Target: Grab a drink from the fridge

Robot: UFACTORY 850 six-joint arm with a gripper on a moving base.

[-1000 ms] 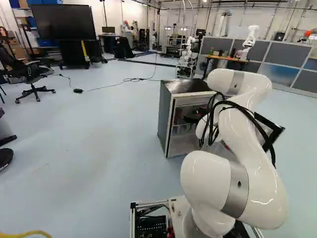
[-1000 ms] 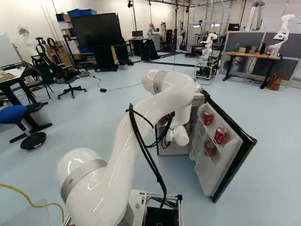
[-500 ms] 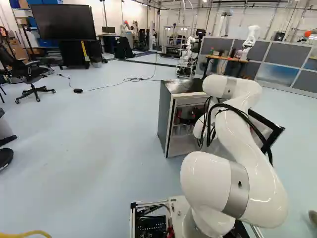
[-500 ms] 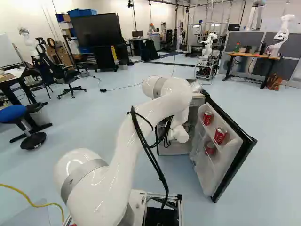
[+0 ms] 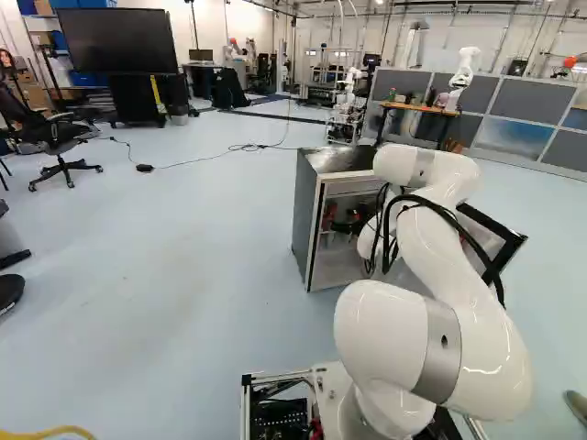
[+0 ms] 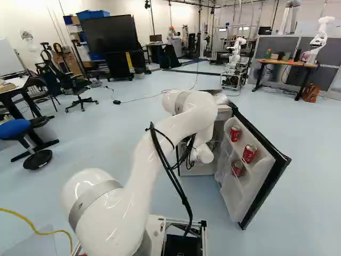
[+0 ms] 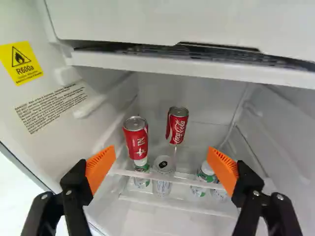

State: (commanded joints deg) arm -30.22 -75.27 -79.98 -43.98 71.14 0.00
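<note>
The gripper (image 5: 348, 223) is at the front opening of the fridge (image 5: 307, 220) in the left base view, partly hidden by the arm. In the wrist view the gripper (image 7: 161, 160) stands open, its orange pads wide apart with nothing gripped. Ahead of it, inside the fridge, are a red can with a white lower part (image 7: 136, 140) and a red can with white lettering (image 7: 177, 127) farther back. Lower down are a silver can (image 7: 163, 177) and several green-and-white cans (image 7: 204, 174). The open door (image 6: 261, 181) holds red cans (image 6: 249, 153) in its racks.
A white ledge (image 7: 197, 69) spans the fridge above the cans. The door's dark edge juts out right of the arm in the right base view. A person's shoe (image 5: 576, 405) shows at the right edge of the left base view. Another robot (image 6: 318, 40) stands by a far desk.
The arm has dipped and shifted slightly leftward in the left base view, carrying the gripper a little left and down at the fridge opening. A shoe has appeared at that view's right edge.
</note>
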